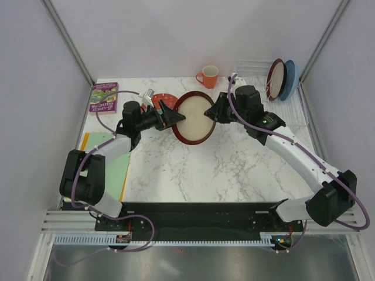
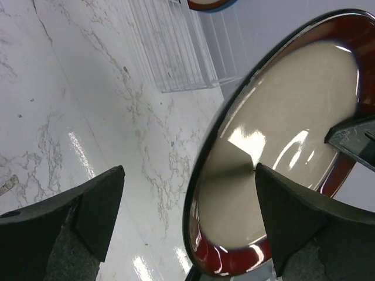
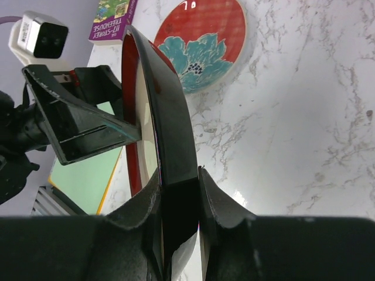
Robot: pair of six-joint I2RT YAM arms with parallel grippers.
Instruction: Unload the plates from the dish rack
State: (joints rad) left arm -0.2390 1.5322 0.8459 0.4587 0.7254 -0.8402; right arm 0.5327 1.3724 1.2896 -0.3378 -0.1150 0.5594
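A cream plate with a dark red rim (image 1: 193, 117) is held tilted, face mostly up, above the table middle. My right gripper (image 1: 214, 111) is shut on its right rim; the rim shows edge-on between the jaws in the right wrist view (image 3: 164, 117). My left gripper (image 1: 171, 114) is open, its fingers (image 2: 88, 211) straddling the plate's left rim (image 2: 281, 146) without closing on it. The small red patterned plate (image 3: 205, 41) lies flat on the table behind the left gripper. A second cream plate (image 1: 275, 79) and the light blue plate (image 1: 291, 79) stand in the white wire dish rack (image 1: 255, 67) at the back right.
An orange mug (image 1: 208, 76) stands at the back centre. A purple book (image 1: 104, 96) lies at the back left. A green sheet (image 1: 111, 167) lies along the left edge under the left arm. Grey walls close in on both sides.
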